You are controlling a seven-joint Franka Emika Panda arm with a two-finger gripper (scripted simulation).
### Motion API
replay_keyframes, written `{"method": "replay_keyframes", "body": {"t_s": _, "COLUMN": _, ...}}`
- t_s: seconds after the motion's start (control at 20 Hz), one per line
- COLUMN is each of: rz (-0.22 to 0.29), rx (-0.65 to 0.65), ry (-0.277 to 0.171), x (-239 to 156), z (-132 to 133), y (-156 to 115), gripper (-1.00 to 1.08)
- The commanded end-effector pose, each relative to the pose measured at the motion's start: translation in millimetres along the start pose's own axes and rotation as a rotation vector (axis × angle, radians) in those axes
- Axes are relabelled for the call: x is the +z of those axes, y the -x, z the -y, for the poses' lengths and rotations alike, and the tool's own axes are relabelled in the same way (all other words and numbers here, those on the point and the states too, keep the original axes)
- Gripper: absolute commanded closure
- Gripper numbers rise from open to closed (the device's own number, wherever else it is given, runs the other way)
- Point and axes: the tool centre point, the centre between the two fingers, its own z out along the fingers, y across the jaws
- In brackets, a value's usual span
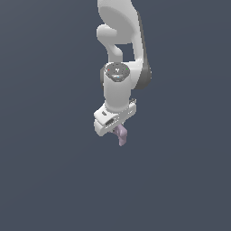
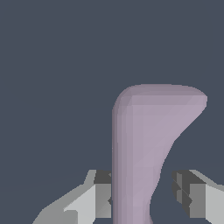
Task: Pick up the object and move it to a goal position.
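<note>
The object [image 1: 122,135] is a small pale lilac curved lump that sticks out below my white gripper [image 1: 118,130] in the exterior view. In the wrist view the object [image 2: 148,131] rises from between the two grey fingertips and widens into a flat-topped, bent end. My gripper [image 2: 142,192] is shut on the object's narrow lower part. One finger [image 2: 103,192] lies against it. The other finger [image 2: 188,192] shows a small dark gap beside it. The object's gripped end is hidden below the frame edge.
Only a uniform dark blue-grey background shows around the arm [image 1: 119,54] in both views. No other objects, containers, edges or goal marker are in view.
</note>
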Motion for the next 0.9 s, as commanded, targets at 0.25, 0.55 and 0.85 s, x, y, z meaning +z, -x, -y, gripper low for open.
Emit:
{"method": "replay_keyframes", "body": {"t_s": 0.25, "rz": -0.001, "rx": 0.0, "ry": 0.0, "x": -56, "z": -23, "y": -21, "gripper": 1.08}}
{"method": "replay_keyframes", "body": {"t_s": 0.55, "rz": -0.001, "rx": 0.0, "ry": 0.0, "x": -99, "z": -42, "y": -38, "gripper": 1.08}}
{"method": "replay_keyframes", "body": {"t_s": 0.85, "rz": -0.001, "rx": 0.0, "ry": 0.0, "x": -134, "z": -58, "y": -53, "gripper": 1.08}}
